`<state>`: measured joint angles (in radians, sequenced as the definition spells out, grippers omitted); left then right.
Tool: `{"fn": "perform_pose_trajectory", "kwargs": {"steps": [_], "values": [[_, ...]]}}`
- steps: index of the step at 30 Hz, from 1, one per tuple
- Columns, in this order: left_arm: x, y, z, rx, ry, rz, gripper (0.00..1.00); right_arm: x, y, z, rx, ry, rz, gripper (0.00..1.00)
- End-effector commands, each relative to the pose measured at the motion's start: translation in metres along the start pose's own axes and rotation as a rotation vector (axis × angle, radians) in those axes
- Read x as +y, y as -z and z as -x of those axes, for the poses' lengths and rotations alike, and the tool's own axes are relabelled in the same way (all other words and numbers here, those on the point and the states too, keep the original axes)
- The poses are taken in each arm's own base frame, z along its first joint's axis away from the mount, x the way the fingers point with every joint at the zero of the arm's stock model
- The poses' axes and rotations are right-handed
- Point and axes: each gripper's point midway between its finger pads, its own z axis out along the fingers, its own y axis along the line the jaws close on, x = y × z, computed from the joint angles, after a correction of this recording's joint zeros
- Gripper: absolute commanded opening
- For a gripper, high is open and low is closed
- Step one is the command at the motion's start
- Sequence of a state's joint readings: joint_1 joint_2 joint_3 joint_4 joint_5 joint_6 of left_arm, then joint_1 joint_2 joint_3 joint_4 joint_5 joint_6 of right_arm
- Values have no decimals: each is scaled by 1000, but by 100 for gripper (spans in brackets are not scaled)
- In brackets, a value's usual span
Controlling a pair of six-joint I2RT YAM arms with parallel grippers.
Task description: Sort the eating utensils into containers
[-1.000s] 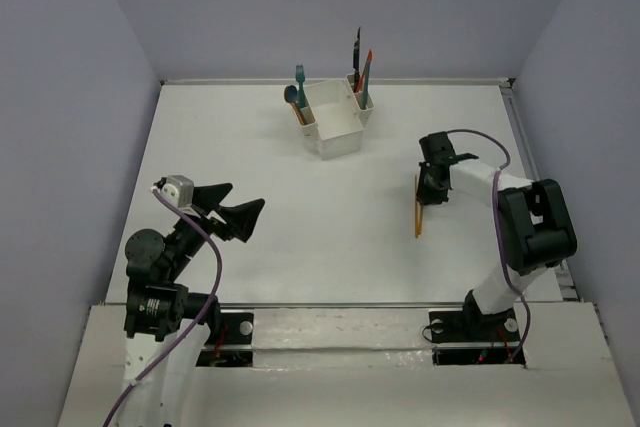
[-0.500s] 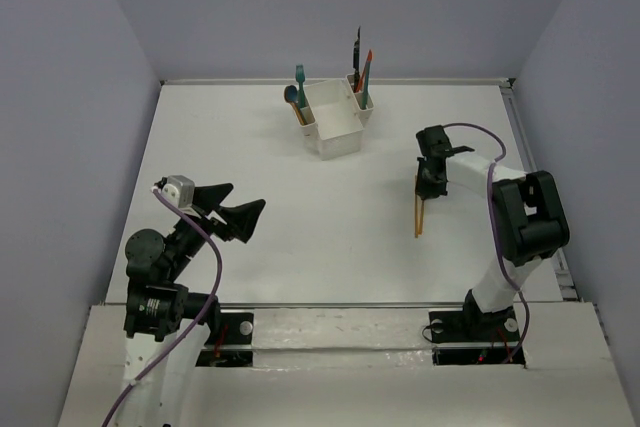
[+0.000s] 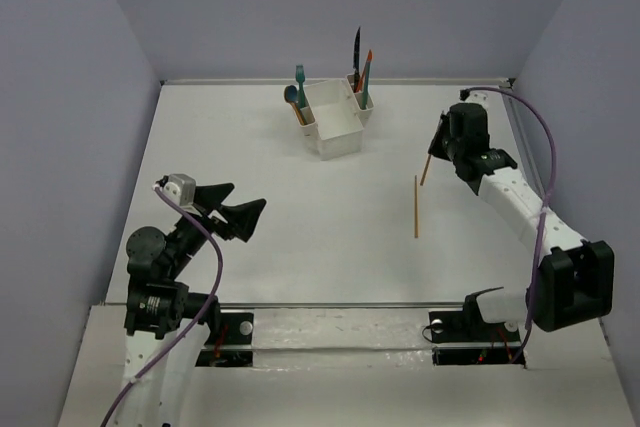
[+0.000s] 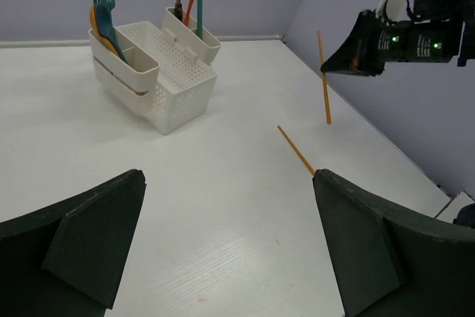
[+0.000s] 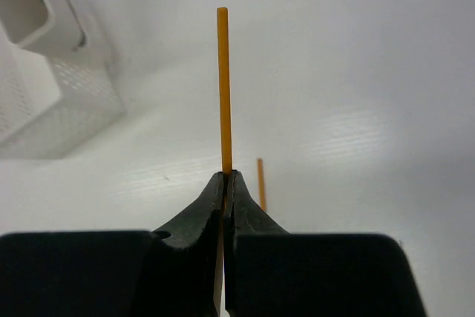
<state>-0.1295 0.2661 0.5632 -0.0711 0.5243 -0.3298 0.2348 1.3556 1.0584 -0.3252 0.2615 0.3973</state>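
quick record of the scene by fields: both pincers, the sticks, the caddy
right pincer: shut on the held orange stick, gripping it near its middle
held orange stick: in the air, clear of the table
second orange stick: lying flat on the table, untouched
left pincer: open, empty, over the near left of the table
white caddy: far middle of the table
caddy contents: utensils upright in both narrow side slots, among them a teal fork; the large middle compartment looks empty
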Motion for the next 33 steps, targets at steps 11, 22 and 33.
{"fn": "perform_pose_trajectory", "kwargs": {"steps": [11,22,33], "values": [[1,-10,0,11,-1,-20,99,129,-9,170,-624,-50,435,0],[15,-10,2,6,-4,44,99,197,-50,204,-748,74,541,0],[19,-14,-2,32,9,52,99,220,-89,164,-726,129,560,0]]}}
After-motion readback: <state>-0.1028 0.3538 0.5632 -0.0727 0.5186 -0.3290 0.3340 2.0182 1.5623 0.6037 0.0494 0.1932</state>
